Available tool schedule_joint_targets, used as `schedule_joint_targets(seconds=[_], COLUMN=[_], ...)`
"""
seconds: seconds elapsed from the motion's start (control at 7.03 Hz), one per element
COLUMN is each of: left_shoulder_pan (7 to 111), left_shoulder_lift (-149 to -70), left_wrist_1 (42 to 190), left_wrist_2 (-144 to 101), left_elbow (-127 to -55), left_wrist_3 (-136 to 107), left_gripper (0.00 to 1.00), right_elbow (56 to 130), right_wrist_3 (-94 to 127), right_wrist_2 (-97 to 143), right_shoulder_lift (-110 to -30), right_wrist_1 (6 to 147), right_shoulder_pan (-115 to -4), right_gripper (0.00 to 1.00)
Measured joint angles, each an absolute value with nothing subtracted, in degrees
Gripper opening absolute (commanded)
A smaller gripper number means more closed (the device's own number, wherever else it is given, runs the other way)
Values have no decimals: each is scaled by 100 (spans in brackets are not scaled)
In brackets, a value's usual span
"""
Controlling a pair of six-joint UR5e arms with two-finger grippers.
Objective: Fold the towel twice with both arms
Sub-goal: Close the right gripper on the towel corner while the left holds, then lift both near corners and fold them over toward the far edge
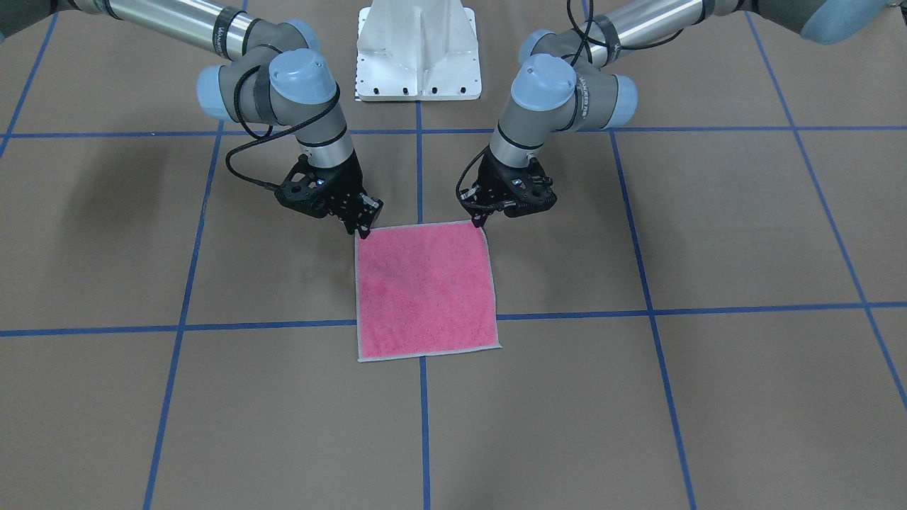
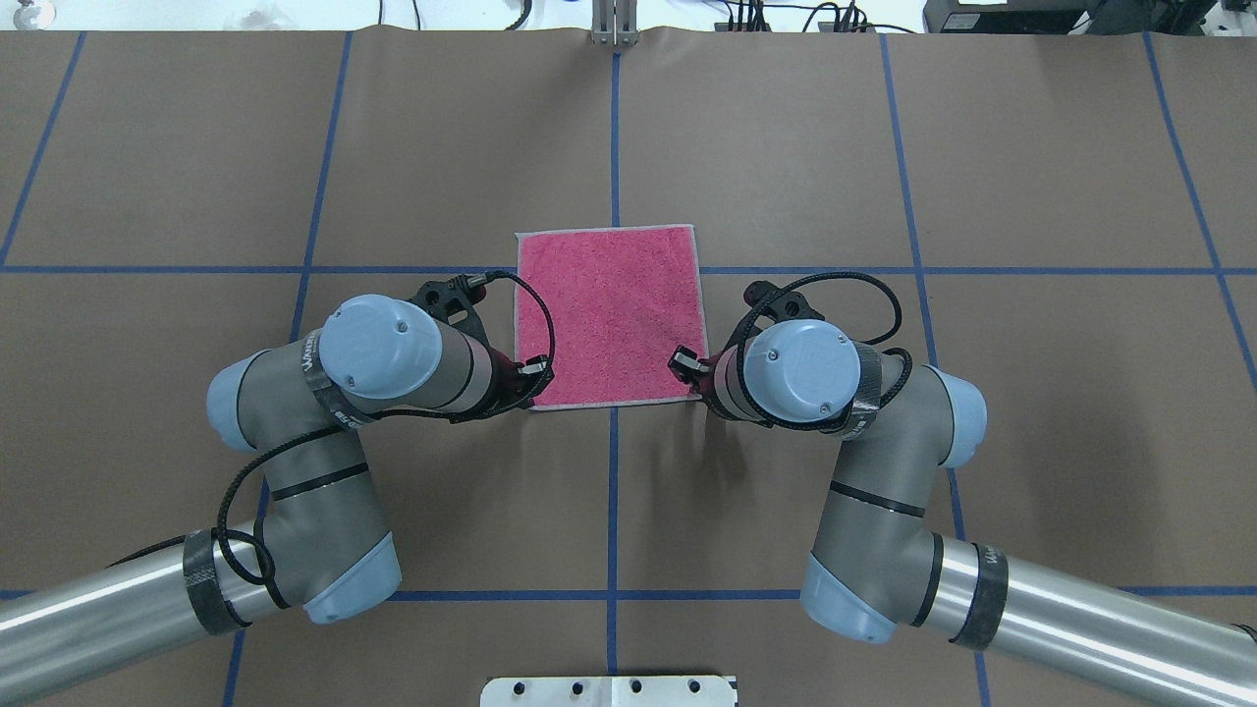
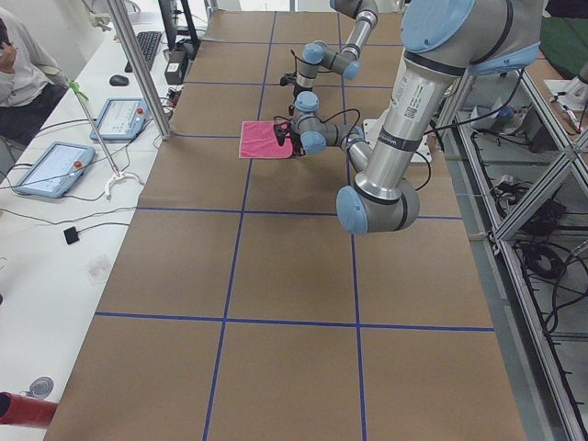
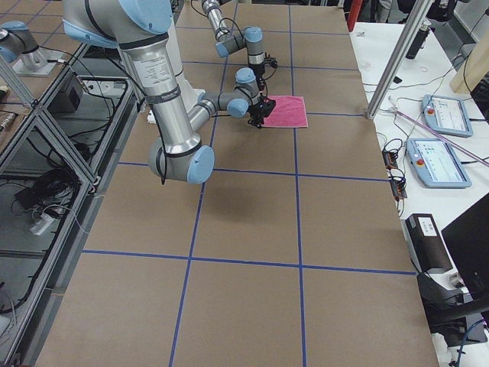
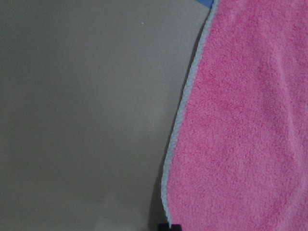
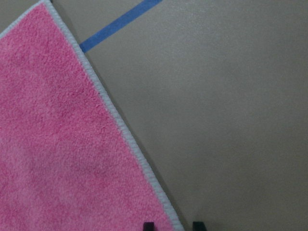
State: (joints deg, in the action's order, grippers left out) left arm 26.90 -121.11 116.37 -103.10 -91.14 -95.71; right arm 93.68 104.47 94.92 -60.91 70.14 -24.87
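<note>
Looking from across the table, you see the towel (image 1: 425, 290) lying flat, pink face up, on the brown paper table (image 1: 708, 234). It is a nearly square terry cloth with a pale grey stitched hem, set over a crossing of blue tape lines (image 1: 283, 325). Its two far corners, nearest the white pedestal (image 1: 418, 49), each meet a pincer. The right gripper (image 1: 361, 228) is on this view's left and the left gripper (image 1: 478, 223) on its right, both with black fingers angled down onto a corner.

From overhead, the cloth sits between the two wrists with its near corners under the fingers. Its nap looks looped and slightly mottled.

From either end of the table you get only a small pink square far up the paper, beside both black pincers. Their jaws are too small to read there.

Your left wrist camera shows fuzzy pink pile on the right and matte paper on the left. The corded hem (image 5: 179, 125) curves down to a single dark tip at the bottom edge, so this pincer reads as pinched closed on the hem.

Your right wrist camera shows the hem running diagonally down between two black fingertips (image 6: 149, 225), which stand a narrow gap apart, astride it.
</note>
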Motion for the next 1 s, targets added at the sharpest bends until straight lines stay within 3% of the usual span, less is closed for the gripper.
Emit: schedule_joint_targets(seconds=[0.28,1.0], left_shoulder_pan=[2690,2698], left_shoulder_lift=[-12111,-12111], left_wrist_1=[11637,11625], left_wrist_2=[-10310,-10439], left_elbow=[-9114,-9309], left_wrist_3=[-9571,-9571], left_gripper=[0,0], right_elbow=[9371,9708], right_wrist_3=[10450,10450], right_wrist_2=[9492,9500], right_shoulder_lift=[-6087,-6155], right_wrist_1=[7006,7020], right_shoulder_pan=[-2489,-2537], right_gripper=[0,0])
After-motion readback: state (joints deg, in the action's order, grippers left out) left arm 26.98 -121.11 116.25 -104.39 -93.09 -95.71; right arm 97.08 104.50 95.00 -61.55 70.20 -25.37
